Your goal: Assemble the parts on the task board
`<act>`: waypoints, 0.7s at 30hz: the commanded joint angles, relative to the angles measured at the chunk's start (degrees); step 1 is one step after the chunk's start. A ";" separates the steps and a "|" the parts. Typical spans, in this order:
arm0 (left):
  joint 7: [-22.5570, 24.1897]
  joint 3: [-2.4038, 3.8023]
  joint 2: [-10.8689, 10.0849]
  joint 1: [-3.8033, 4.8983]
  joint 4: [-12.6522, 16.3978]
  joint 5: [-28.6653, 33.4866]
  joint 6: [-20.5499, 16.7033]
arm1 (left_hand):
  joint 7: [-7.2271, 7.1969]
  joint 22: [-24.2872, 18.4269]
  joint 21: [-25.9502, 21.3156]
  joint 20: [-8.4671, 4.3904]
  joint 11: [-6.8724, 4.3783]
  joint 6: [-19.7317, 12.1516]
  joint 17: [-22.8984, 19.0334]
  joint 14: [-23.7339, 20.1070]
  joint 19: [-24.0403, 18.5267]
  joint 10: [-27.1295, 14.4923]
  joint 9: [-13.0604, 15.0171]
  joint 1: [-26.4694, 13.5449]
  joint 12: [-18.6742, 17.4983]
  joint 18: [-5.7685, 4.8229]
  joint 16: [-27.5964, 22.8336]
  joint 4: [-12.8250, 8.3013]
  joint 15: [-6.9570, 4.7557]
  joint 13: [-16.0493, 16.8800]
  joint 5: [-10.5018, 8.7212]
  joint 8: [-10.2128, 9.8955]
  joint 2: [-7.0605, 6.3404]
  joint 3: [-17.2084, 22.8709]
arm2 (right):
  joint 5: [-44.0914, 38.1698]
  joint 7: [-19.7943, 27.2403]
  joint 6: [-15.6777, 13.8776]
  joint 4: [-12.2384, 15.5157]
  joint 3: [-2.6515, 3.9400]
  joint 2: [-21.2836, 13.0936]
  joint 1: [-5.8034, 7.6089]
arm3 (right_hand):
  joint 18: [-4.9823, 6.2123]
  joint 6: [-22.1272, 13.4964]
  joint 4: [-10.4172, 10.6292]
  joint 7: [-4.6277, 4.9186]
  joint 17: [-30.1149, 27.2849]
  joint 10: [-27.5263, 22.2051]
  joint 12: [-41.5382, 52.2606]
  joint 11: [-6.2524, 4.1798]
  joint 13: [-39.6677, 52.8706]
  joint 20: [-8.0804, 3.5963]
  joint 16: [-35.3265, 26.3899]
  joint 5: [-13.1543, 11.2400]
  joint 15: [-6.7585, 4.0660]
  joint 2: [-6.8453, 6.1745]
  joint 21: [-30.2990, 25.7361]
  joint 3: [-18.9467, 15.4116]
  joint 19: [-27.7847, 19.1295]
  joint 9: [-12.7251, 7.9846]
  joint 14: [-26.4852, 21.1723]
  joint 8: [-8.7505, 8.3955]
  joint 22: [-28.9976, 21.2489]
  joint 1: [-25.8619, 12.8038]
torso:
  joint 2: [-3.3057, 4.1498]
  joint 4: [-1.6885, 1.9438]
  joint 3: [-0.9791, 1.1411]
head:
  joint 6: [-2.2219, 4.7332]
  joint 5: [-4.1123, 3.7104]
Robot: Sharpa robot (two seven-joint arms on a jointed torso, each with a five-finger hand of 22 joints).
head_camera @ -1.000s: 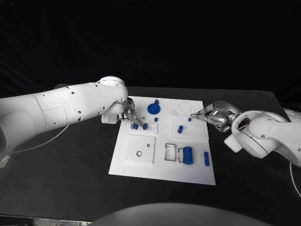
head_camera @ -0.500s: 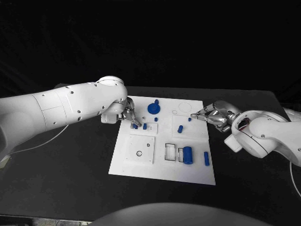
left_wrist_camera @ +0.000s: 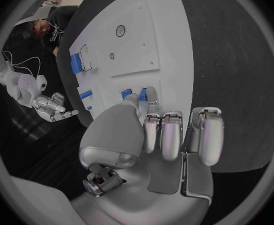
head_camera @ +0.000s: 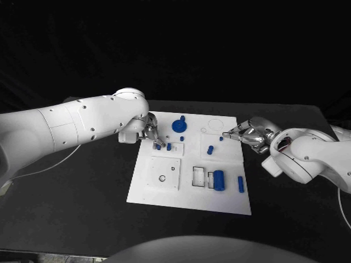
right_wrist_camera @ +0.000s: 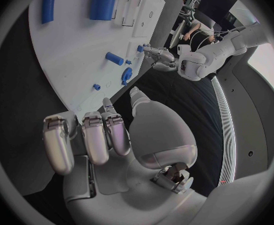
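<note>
Blue plastic, by the look of it: the small peg (head_camera: 157,146) near the task board (head_camera: 190,193)'s far left edge is pinched at the fingertips of the left hand (head_camera: 149,133), and I judge it light, rigid and smooth, best taken by its sides near the top so it can be steered upright. A second peg (head_camera: 169,147) stands just beside it. The right hand (head_camera: 252,133) hovers at the board's far right edge, fingers loosely curled, holding nothing. Head view gives the whole board layout; the left wrist view shows the thumb and fingertip closing on the peg (left_wrist_camera: 144,94), and the right wrist view shows that hand's fingers (right_wrist_camera: 93,137) bare.
</note>
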 commanded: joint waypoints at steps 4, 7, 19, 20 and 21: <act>0.24 0.00 0.48 -0.09 -0.12 0.23 1.30 | -0.26 15.09 0.14 -0.28 -0.43 0.10 15.09 6.07 6.03 6.07 0.08 0.79 -0.37 -0.43 0.15 0.07 -0.38 15.06 0.34 0.16 -0.01 0.46 | -0.26 -0.05 0.83 0.08 -0.01 -0.01 -0.04 | -0.39 0.37 -0.14 1.17 15.05 5.95 0.01 0.47 15.08 0.35 0.24 0.22 0.44 0.27 0.26 -0.09 6.00 0.06 5.87 0.19 15.05 -0.16 | 0.03 0.01 0.02 | -0.10 -0.03; -0.01 0.00 0.57 -0.09 -0.17 0.23 1.69 | -0.27 15.09 0.14 -0.28 -0.45 0.04 15.09 6.07 6.03 6.07 0.08 0.94 -0.37 -0.43 0.15 0.06 -0.39 15.06 0.36 0.14 0.00 0.53 | -0.26 -0.07 0.85 0.09 -0.01 -0.01 -0.04 | -0.39 0.37 -0.14 1.17 15.05 5.95 0.01 0.47 15.08 0.35 0.24 0.22 0.44 0.27 0.26 -0.09 6.00 0.06 5.87 0.19 15.05 -0.16 | 0.01 0.00 0.03 | -0.14 -0.05; -0.70 0.00 -0.43 -0.10 0.74 -3.03 -0.34 | 0.41 15.09 0.14 -0.36 0.16 0.34 15.09 6.07 6.03 6.07 0.28 -4.35 -0.37 -0.43 0.15 0.20 -0.27 15.06 -2.68 0.33 -2.47 -3.07 | -0.26 -0.10 0.86 0.10 -0.01 -0.09 -0.04 | -0.39 0.37 -0.14 1.17 15.05 5.95 0.01 0.47 15.08 0.35 0.24 0.22 0.44 0.27 0.26 -0.09 6.00 0.06 5.87 0.19 15.05 -0.16 | -0.01 0.09 0.01 | 0.12 -0.20; -0.70 0.00 -0.64 -0.10 0.89 -3.34 -0.83 | 0.41 15.09 0.14 -0.35 0.17 0.40 15.09 6.07 6.03 6.07 0.41 -5.19 -0.37 -0.43 0.15 0.17 -0.25 15.06 -4.01 0.45 -2.76 -3.71 | -0.26 -0.10 0.86 0.08 -0.01 -0.09 -0.04 | -0.39 0.37 -0.14 1.17 15.05 5.95 0.01 0.47 15.08 0.35 0.24 0.22 0.44 0.27 0.26 -0.09 6.00 0.06 5.87 0.19 15.05 -0.16 | -0.03 0.11 0.01 | 0.12 -0.24; -0.68 0.00 -0.83 -0.10 1.04 -3.67 -1.39 | 0.50 15.09 0.14 -0.33 0.24 0.46 15.09 6.07 6.03 6.07 0.67 -7.10 -0.37 -0.43 0.15 0.17 -0.21 15.06 -6.56 0.68 -3.43 -5.03 | -0.26 -0.09 0.85 0.06 -0.01 -0.09 -0.04 | -0.39 0.37 -0.14 1.17 15.05 5.95 0.01 0.47 15.08 0.35 0.24 0.22 0.44 0.27 0.26 -0.09 6.00 0.06 5.87 0.19 15.05 -0.16 | -0.05 0.11 0.01 | 0.13 -0.24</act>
